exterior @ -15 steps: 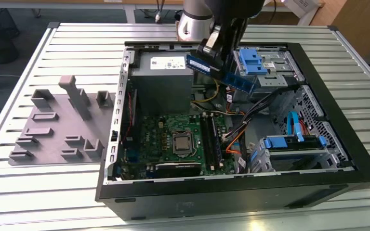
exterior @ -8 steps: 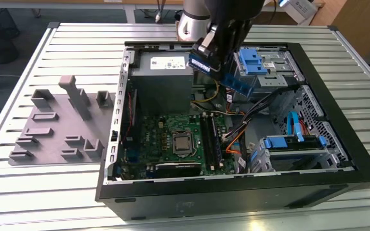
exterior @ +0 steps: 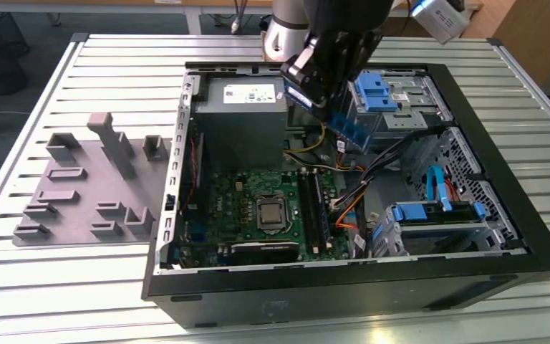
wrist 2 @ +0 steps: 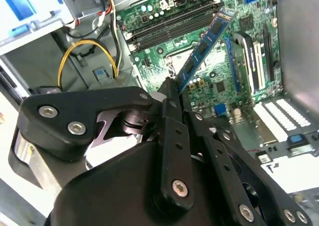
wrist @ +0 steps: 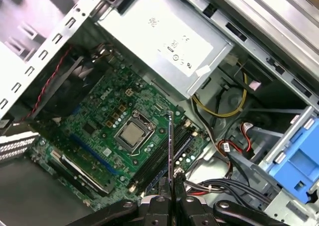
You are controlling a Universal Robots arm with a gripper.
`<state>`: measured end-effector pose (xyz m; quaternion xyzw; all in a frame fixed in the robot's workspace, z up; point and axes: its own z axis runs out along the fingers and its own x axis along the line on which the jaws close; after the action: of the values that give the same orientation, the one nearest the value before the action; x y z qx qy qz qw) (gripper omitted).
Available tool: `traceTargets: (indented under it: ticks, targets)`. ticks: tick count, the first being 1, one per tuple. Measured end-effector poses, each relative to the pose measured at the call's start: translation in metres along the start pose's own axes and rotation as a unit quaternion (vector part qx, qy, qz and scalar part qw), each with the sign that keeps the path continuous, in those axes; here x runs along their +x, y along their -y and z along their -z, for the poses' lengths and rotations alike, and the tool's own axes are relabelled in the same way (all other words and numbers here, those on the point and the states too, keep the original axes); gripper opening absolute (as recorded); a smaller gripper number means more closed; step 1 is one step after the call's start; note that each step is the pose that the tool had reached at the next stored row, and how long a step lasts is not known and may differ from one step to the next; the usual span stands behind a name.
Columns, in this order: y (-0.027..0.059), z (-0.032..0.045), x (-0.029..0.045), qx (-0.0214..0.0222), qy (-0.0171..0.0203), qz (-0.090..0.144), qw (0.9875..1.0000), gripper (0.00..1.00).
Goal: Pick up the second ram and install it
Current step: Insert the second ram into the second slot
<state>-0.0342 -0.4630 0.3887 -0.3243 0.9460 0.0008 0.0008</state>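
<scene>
Blue memory stick [wrist 2: 205,44] clamped edge-on between the black gripper [wrist: 171,198] fingers, held in the air above the green motherboard [exterior: 256,193], inside the open computer case [exterior: 504,172], grey power supply [exterior: 241,118] nearby

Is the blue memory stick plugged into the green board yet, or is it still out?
Out. The gripper holds the blue memory stick in the air above the green board, clear of its long black slots.

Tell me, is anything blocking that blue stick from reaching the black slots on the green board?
Nothing visible does. The gripper holds the second ram in open air above the motherboard, and the slots lie uncovered; the cables sit off to one side.
</scene>
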Motion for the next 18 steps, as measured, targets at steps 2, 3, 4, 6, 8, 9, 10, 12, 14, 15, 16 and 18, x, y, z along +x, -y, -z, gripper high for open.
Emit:
traceTargets:
  ticks: [2,3,4,6,8,9,10,12,14,15,16,18]
  targets:
    - [0.0,-0.0006,0.0,0.0001,0.0,-0.015,0.9999,0.14]
    - [0.0,-0.0008,0.0,0.0001,0.0,-0.022,0.9997,0.14]
    - [-0.0001,-0.0011,-0.0001,0.0001,0.0001,-0.03,0.9996,0.14]
    - [-0.0001,-0.0018,-0.0001,0.0002,0.0001,-0.045,0.999,0.14]
    - [-0.0002,-0.0024,-0.0001,0.0002,0.0001,-0.059,0.9983,0.14]
    - [-0.0002,-0.0028,-0.0002,0.0003,0.0001,-0.066,0.9978,0.14]
    - [-0.0003,-0.0032,-0.0002,0.0002,0.0002,-0.074,0.9973,0.14]
    - [-0.0004,-0.0042,-0.0003,0.0003,0.0002,-0.089,0.996,0.14]
    - [-0.0004,-0.0053,-0.0003,0.0003,0.0002,-0.105,0.9944,0.14]
    - [-0.0005,-0.0059,-0.0005,0.0004,0.0001,-0.112,0.9937,0.14]
    - [0.0,-0.0067,-0.0014,0.0004,0.0002,-0.115,0.9933,0.14]
    - [0.0029,-0.0082,-0.0055,0.0004,0.0002,-0.117,0.9931,0.14]
